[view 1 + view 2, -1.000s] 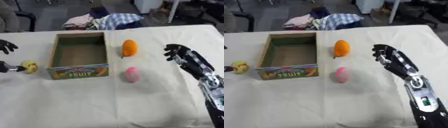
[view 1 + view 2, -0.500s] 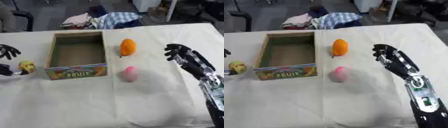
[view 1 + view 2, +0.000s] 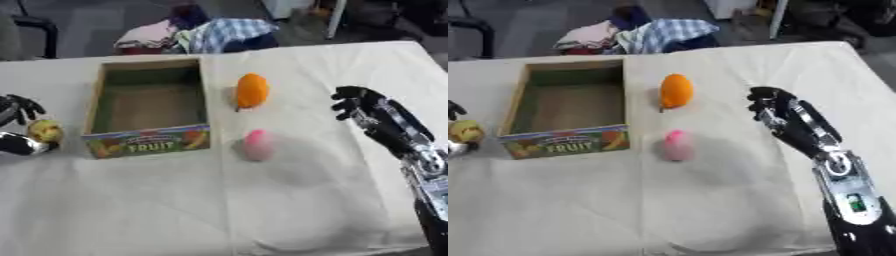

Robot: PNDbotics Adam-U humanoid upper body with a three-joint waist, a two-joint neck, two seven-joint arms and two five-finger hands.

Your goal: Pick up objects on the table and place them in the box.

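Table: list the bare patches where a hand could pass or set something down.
Bare cloth lies along the near edge of the table, below the box and the pink object. The box floor is bare too. Crowded: the left edge, where the left hand meets the yellow object.

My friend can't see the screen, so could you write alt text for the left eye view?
An open cardboard fruit box sits empty on a white cloth table. At the left edge the robot's left hand curls its fingers round a small yellow fruit. An orange fruit and a pink object lie right of the box, and the right hand hovers beyond them.
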